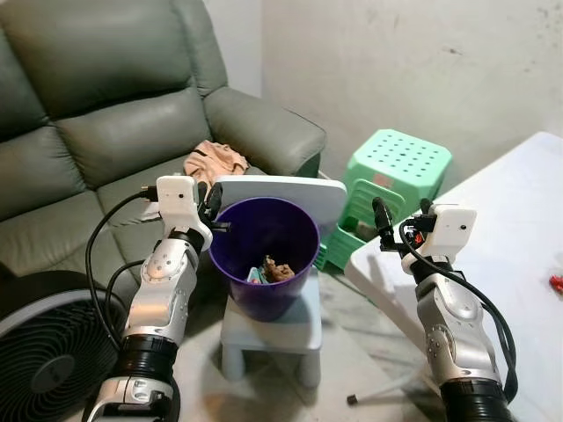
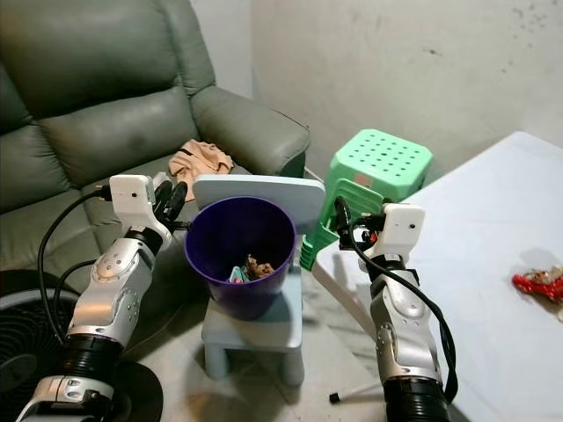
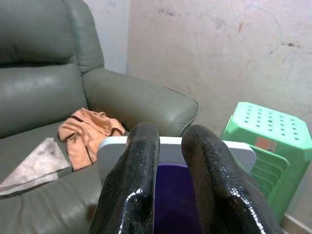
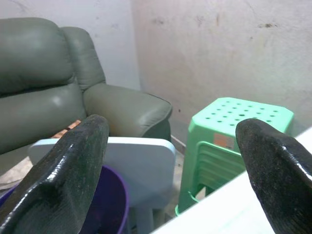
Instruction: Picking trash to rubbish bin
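1. The left pincer [image 1: 208,199] is raised just left of the purple bin's [image 1: 255,290] rim, its two black fingers [image 3: 131,185] drawn almost together with a narrow slit between them and nothing held.
2. The right pincer [image 1: 402,214] is raised to the right of the bin, over the near left corner of the white surface [image 2: 493,264]; its fingers [image 4: 68,175] stand wide apart and empty.
3. The bin stands between the two pincers on a small pale blue chair [image 1: 290,330], whose backrest [image 1: 299,193] rises just behind the bin's far rim.
4. Inside the bin, at the bottom, lies trash [image 1: 278,270]: a brown crumpled bit and something teal beside it.
5. On the white surface, at the right and well apart from the right pincer, lies a red piece of trash [image 2: 538,283].
6. A stack of green plastic stools [image 1: 396,171] stands behind the chair to the right, between the chair back and the surface, against the bare wall [image 2: 422,61].
7. A grey-green leather sofa [image 1: 106,123] fills the far left; an orange-pink cloth [image 1: 214,162] lies bunched on its seat near the armrest, just beyond the left pincer.
8. A black round fan [image 1: 44,360] sits on the floor at the near left, beside the left arm.
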Controlling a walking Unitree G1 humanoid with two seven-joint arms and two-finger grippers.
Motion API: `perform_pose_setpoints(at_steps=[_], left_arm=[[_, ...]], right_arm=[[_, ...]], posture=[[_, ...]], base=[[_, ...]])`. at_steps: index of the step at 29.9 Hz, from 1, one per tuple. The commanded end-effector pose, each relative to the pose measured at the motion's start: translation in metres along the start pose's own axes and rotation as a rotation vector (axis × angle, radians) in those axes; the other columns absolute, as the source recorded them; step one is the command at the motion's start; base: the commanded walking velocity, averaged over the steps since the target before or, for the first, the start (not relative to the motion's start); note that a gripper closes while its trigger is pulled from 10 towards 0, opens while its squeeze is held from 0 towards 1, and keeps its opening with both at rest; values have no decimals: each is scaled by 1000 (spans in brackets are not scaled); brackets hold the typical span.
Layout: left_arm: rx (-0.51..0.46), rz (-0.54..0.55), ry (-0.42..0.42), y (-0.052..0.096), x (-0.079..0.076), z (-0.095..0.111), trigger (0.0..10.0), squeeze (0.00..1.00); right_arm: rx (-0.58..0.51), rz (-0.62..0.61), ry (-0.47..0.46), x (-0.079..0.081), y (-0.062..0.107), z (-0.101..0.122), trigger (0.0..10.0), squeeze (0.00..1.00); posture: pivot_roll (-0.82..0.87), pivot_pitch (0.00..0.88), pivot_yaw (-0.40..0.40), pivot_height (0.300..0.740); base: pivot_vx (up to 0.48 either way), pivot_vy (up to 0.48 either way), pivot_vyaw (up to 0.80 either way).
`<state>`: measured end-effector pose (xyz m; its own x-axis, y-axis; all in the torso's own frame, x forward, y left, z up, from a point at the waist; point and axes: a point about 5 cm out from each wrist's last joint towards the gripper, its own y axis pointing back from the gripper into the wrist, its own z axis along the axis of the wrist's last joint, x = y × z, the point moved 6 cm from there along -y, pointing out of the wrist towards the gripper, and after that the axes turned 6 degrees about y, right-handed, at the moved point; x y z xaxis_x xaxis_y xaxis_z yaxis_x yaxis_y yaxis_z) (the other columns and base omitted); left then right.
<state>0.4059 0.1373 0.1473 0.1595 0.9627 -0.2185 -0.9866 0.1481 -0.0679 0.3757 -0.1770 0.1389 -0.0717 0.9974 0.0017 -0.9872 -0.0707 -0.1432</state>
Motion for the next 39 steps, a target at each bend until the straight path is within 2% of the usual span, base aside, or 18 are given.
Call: perform_pose_setpoints(at_steps=[1,5,24,39], left_arm=[[-7,8,-3,-3,2,3,10000,0],[-3,27,-13,-2,5,2,10000,0],[0,38,-18,0,8,0,10000,0],[19,13,-8,0,2,-4,10000,0]], right_arm=[[-12,-2,7,0,-1,6,10000,0],[-12,1,10,0,-3,6,10000,0],[-4,8,14,2,-4,5,10000,0],[0,-1,17,-1,-2,5,10000,0]], posture=[[58,13,4,715],[63,13,0,715],[70,16,-5,715],[62,16,-2,715]], base=[[0,0,-725],[0,475,-722],[0,0,-720],[0,0,-715]])
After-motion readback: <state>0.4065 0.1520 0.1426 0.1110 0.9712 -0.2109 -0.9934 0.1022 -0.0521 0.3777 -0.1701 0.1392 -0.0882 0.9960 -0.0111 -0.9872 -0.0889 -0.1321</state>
